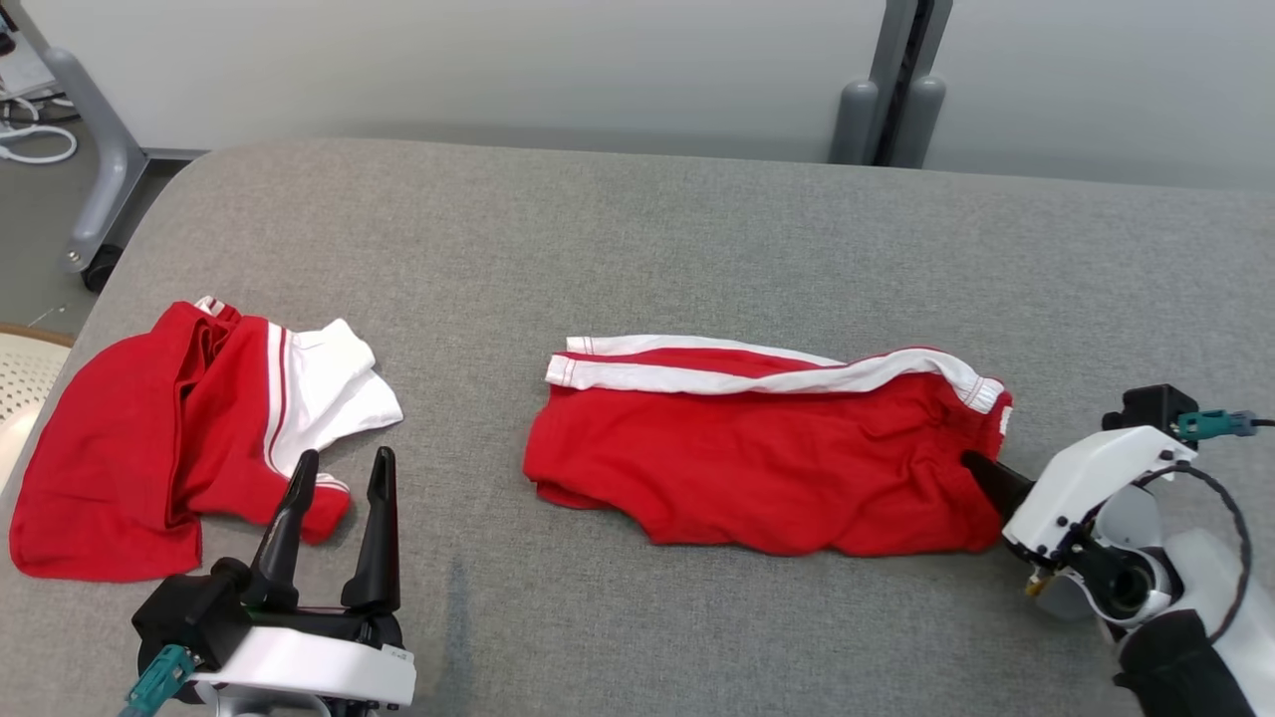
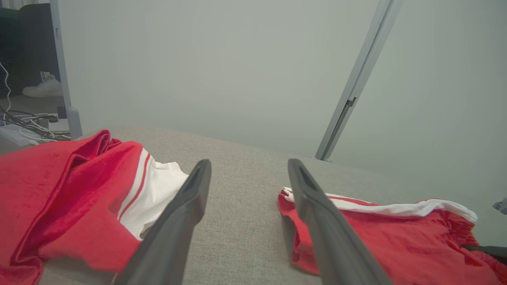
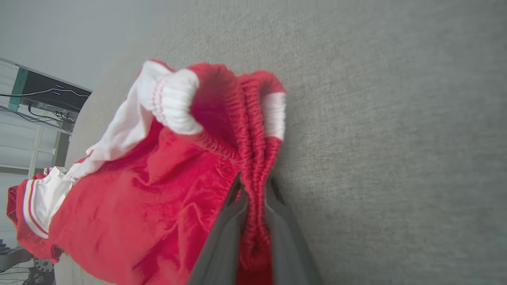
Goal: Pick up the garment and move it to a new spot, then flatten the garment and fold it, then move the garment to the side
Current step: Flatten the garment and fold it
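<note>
The garment (image 1: 757, 458), red shorts with white side stripes, lies folded in the middle of the grey padded table (image 1: 637, 249). At its right end, my right gripper (image 1: 971, 463) is shut on the gathered elastic waistband. The right wrist view shows the red waistband (image 3: 253, 166) pinched between the two dark fingers of my right gripper (image 3: 253, 186). My left gripper (image 1: 345, 460) stands open at the lower left with nothing between its fingers. In the left wrist view, my left gripper (image 2: 249, 164) frames bare table, with the garment (image 2: 396, 237) to its right.
A second red and white garment (image 1: 149, 438) lies crumpled at the table's left edge, just left of my left gripper. A grey stand leg with a caster (image 1: 100, 199) and floor cables are beyond the far left corner. Grey posts (image 1: 887, 119) stand behind the table.
</note>
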{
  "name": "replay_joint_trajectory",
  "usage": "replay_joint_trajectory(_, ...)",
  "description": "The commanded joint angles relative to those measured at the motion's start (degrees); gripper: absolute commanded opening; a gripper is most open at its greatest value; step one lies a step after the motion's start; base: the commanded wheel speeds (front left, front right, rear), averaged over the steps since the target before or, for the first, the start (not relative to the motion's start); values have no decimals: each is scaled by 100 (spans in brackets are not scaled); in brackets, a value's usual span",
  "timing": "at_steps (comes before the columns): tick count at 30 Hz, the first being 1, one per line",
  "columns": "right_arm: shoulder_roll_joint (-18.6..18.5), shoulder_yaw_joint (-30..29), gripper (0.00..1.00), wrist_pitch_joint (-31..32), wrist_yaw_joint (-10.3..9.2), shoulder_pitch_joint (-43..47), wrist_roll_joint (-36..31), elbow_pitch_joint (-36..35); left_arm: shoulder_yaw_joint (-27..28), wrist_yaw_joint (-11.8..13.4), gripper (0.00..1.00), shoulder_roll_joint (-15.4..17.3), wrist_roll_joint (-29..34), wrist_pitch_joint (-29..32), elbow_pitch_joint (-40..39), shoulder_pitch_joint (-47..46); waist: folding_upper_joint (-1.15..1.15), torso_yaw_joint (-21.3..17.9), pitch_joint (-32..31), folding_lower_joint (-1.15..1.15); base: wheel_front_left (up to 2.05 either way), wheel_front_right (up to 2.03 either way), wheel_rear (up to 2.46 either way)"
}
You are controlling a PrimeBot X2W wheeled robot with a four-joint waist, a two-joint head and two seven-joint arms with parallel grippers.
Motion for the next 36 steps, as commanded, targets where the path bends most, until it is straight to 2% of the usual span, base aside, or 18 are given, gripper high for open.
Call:
replay_joint_trajectory(1, -109, 10, 0, 43, -2, 91, 47, -52, 2, -28, 100, 15, 7, -12, 2, -58, 0, -28, -33, 0, 0, 0, 0)
replay_joint_trajectory(8, -637, 157, 0, 451, -1, 312, 339, -515, -13, -37, 100, 16, 34, -12, 67, 12, 0, -133, -140, 0, 0, 0, 0)
replay_joint_trajectory(13, -696, 232, 0, 968, 0, 460, 819, -996, -40, -42, 100, 15, 53, -12, 126, 26, 0, -188, -208, 0, 0, 0, 0)
replay_joint_trajectory(21, -442, -25, 0, 1561, 1, 706, 2076, -1887, -155, -39, 100, 16, -30, -12, 218, 26, 0, -117, -262, 0, 0, 0, 0)
replay_joint_trajectory(26, -123, -241, 0, 1741, 1, 648, 2695, -2000, -216, -40, 100, 16, -79, -12, 285, -46, 0, 6, -226, 0, 0, 0, 0)
replay_joint_trajectory(30, 133, -318, 0, 1776, 1, 481, 2945, -1876, -276, -40, 100, 17, -116, -12, 337, -132, 0, 148, -174, 0, 0, 0, 0)
replay_joint_trajectory(36, 328, -212, 0, 1726, 1, 245, 2897, -1635, -336, -41, 100, 17, -201, -12, 380, -148, 0, 347, -94, 0, 0, 0, 0)
